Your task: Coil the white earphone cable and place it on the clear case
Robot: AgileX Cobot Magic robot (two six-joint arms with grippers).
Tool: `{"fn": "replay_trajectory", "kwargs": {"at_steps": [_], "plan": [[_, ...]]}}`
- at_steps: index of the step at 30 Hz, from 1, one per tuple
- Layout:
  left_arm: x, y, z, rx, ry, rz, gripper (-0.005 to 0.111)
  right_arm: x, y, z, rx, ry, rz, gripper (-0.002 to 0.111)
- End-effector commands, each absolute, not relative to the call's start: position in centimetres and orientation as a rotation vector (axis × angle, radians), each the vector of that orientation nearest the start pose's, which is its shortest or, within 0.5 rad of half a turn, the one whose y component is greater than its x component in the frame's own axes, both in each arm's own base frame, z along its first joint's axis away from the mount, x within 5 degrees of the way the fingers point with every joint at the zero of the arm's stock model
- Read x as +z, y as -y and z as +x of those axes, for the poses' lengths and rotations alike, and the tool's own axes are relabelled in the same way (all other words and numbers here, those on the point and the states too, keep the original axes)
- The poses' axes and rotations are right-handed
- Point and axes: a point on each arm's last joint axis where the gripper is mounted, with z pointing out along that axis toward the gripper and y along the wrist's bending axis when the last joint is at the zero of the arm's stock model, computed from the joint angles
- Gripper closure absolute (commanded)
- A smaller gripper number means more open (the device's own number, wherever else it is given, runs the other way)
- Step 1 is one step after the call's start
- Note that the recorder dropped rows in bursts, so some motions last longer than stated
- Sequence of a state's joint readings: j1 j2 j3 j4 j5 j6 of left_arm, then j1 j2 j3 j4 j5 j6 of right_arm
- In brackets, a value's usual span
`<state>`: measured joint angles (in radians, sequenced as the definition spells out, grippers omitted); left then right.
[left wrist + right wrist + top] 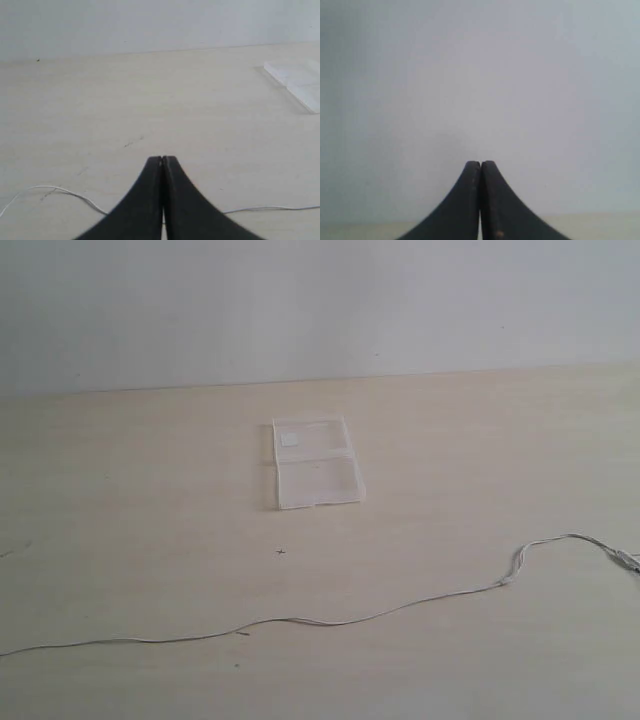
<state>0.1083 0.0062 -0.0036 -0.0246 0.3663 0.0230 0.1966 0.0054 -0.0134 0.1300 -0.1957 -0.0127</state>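
Left claw (pixel 161 160) and right claw (pixel 480 162) are clenched, empty; white earphone cable (pixel 50 188) is laid near the left, clear case (pixel 295 80) farther ahead.

Flat, diffuse light, low contrast across the pale beige wooden worktop (pixel 150 470) and the grey-white wall (pixel 320 300) behind its far edge; no hard shadows, no clear light direction. Exterior view washed out, soft, low res. The small clear hinged plastic case (pixel 316 462), mid-width twd the far edge, casts barely a shadow, its rims catching faint highlights. The thin white earphone cable (pixel 330 621) along the near edge almost melts into the wood. Wrist views: black left gripper (pixel 161 159) and black right gripper (pixel 480 163) sit close to lens, edges fuzzy. The right wrist pic is near-featureless grey, slightly dimmer twd its corners.
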Motion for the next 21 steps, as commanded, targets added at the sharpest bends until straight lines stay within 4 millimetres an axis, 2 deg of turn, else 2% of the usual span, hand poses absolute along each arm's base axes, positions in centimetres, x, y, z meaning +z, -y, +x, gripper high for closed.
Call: {"fn": "replay_trajectory", "kwargs": {"at_steps": [1,4,8,11,14,15,17,21], "plan": [[18.1,-0.5,5.3,0.062,-1.836,-0.096,0.107,27.1,-0.7,4.9,0.172,-1.259,-0.079,0.108],[18.1,-0.5,5.3,0.062,-1.836,-0.096,0.107,30.3,-1.4,6.4,0.092,-1.410,-0.216,0.108],[18.1,-0.5,5.3,0.062,-1.836,-0.096,0.107,33.2,-2.6,10.2,0.077,-1.650,-0.338,0.108],[18.1,-0.5,5.3,0.062,-1.836,-0.096,0.107,34.8,-3.1,13.2,0.101,-1.708,-0.319,0.108],[18.1,-0.5,5.3,0.062,-1.836,-0.096,0.107,36.3,-3.5,15.7,0.106,-1.662,-0.275,0.108],[18.1,-0.5,5.3,0.062,-1.836,-0.096,0.107,36.9,-3.7,17.2,0.180,-1.633,-0.170,0.108],[18.1,-0.5,5.3,0.062,-1.836,-0.096,0.107,36.8,-3.9,18.7,0.333,-1.653,0.011,0.108],[18.1,-0.5,5.3,0.062,-1.836,-0.096,0.107,35.2,-4.5,20.1,0.409,-1.772,0.054,0.108]]}}
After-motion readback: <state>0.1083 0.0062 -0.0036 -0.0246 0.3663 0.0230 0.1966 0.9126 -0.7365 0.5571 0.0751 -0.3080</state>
